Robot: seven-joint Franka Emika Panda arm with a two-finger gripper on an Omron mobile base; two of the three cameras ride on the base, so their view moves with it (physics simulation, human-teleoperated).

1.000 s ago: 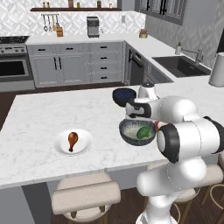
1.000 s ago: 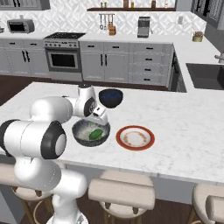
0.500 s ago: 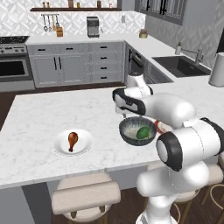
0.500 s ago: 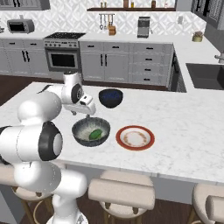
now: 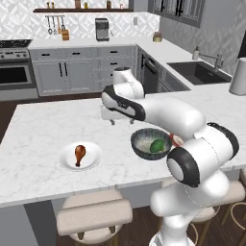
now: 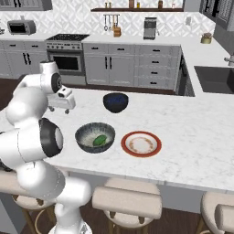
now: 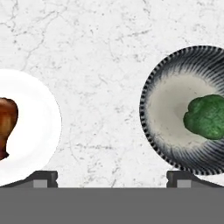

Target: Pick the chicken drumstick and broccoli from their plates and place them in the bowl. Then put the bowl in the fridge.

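The chicken drumstick (image 5: 79, 153) (image 7: 6, 124) lies on the plain white plate (image 5: 94, 157) (image 7: 39, 122). The broccoli (image 5: 157, 145) (image 6: 99, 140) (image 7: 206, 116) rests inside the ribbed dark-grey bowl (image 5: 143, 153) (image 6: 84, 136) (image 7: 162, 114). The red-rimmed plate (image 6: 141, 143) (image 5: 177, 140) beside the bowl holds nothing. My gripper (image 5: 120, 121) (image 6: 60, 109) (image 7: 113, 178) hangs open above bare counter, between the white plate and the bowl, with nothing between its fingers. The fridge is out of view.
A smaller glossy navy bowl (image 6: 115, 101) stands behind the grey bowl. The marble island (image 5: 43, 125) runs wide to the left; padded stools (image 5: 93, 216) line its near edge. A sink (image 5: 199, 72) sits in the far right counter.
The arm has swung left, from above the bowl toward the white plate. The broccoli stays in the bowl. The jaws remain open.
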